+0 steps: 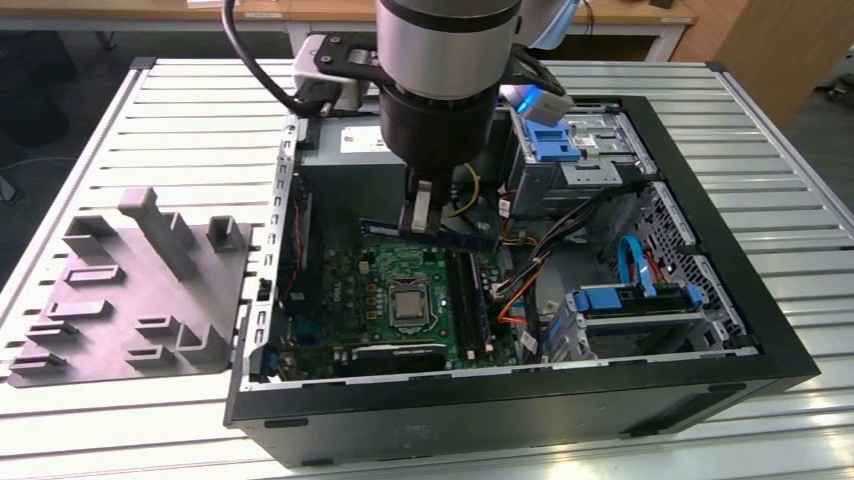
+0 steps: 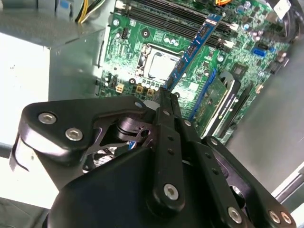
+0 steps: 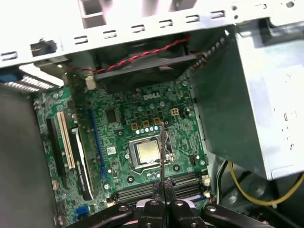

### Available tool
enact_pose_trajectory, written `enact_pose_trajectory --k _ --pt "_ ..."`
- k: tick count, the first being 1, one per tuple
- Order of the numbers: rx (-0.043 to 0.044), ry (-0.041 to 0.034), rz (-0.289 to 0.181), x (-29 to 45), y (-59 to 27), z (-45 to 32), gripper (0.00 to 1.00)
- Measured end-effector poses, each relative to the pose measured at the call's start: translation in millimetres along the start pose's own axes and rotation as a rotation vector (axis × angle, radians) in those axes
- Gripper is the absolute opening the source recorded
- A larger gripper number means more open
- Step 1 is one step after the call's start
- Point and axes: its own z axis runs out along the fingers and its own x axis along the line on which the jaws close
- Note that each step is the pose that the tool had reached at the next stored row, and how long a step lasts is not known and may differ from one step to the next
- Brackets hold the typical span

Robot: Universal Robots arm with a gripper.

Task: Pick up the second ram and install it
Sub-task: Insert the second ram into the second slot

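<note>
Black two-fingered gripper [image 1: 422, 228] on a silver-and-black arm, hanging into the open case: fingers pressed together, pinching the second ram partway along its length

Second ram [image 1: 461, 239]: long, thin, dark blue-black memory stick with a row of small chips, held on edge in the air above the motherboard, seated in no slot. In the second wrist view the second ram [image 2: 192, 50] runs out from the gripper [image 2: 165, 92] as a blue strip; in the first wrist view the second ram [image 3: 162, 152] shows edge-on as a thin line over the gripper [image 3: 164, 187]

Green motherboard [image 1: 374, 285], flat on the case floor, with a square silver processor socket [image 1: 404, 301] near its middle and long black memory slots [image 1: 463, 295] just to the exterior view's right of the socket

Grey boxy power supply [image 1: 350, 150]: far left corner of the case

Black metal tower case [image 1: 534, 420]: lying on its side, open on top

Purple-grey plastic tray with upright blocks [image 1: 134, 300]: on the pale slatted metal table [image 1: 747, 120], just to the exterior view's left of the case
</note>
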Motion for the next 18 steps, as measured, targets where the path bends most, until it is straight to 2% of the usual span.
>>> enact_pose_trajectory --k 18 --pt "0.0246 -0.0091 0.327 0.2 -0.1 3.1 0.11"
